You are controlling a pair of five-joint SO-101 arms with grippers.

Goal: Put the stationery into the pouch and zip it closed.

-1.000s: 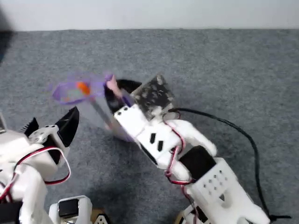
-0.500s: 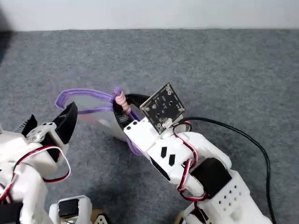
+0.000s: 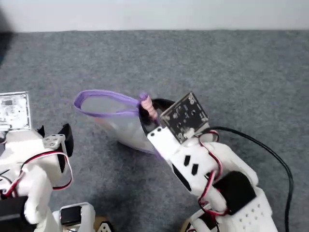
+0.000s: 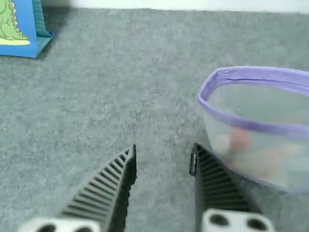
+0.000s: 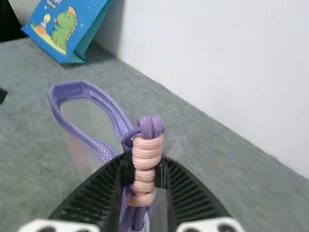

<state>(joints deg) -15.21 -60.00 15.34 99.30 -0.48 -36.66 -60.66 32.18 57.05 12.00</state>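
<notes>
loc: robot test bench | grey felt tbl | white wall | dino box

Clear pouch w/ purple rim, pink pull, grey mat

Clear pouch with purple rim, mouth open, its pink cord pull between the right arm's jaws

text: none legible | labels: none | numbers: none
</notes>
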